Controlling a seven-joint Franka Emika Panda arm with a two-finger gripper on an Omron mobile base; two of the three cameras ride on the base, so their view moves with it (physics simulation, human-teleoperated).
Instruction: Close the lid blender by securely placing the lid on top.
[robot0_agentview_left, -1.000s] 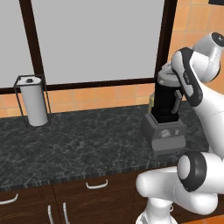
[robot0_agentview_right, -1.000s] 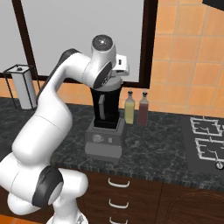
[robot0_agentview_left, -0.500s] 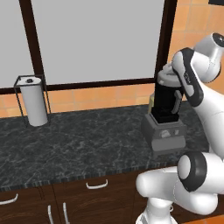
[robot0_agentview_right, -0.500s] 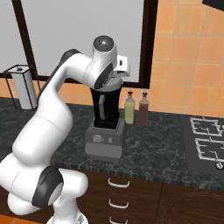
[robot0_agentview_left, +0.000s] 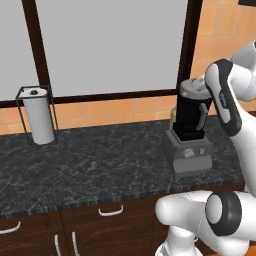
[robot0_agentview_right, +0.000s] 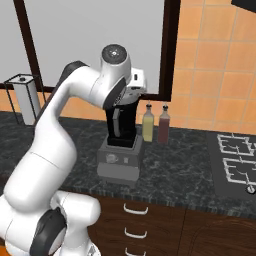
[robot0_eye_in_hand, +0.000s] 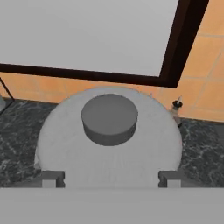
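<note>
The hand (robot0_eye_in_hand: 109, 179) is hanging over the lid (robot0_eye_in_hand: 109, 140) with its fingertips (robot0_eye_in_hand: 53, 178) standing apart at the lid's two sides, while the left base view is showing the lid sitting on the blender (robot0_agentview_left: 190, 130) on the worktop (robot0_agentview_left: 90, 165), and the right base view is showing two bottles (robot0_agentview_right: 155, 124) beside it.

Tabletop (robot0_agentview_left: 90, 165) lying open left of blender (robot0_agentview_left: 190, 130); two bottles (robot0_agentview_right: 155, 124) standing just right; window frame (robot0_agentview_left: 186, 45) rising behind.

Grey lid (robot0_eye_in_hand: 109, 144) sits atop dark blender (robot0_agentview_left: 190, 127)
</note>
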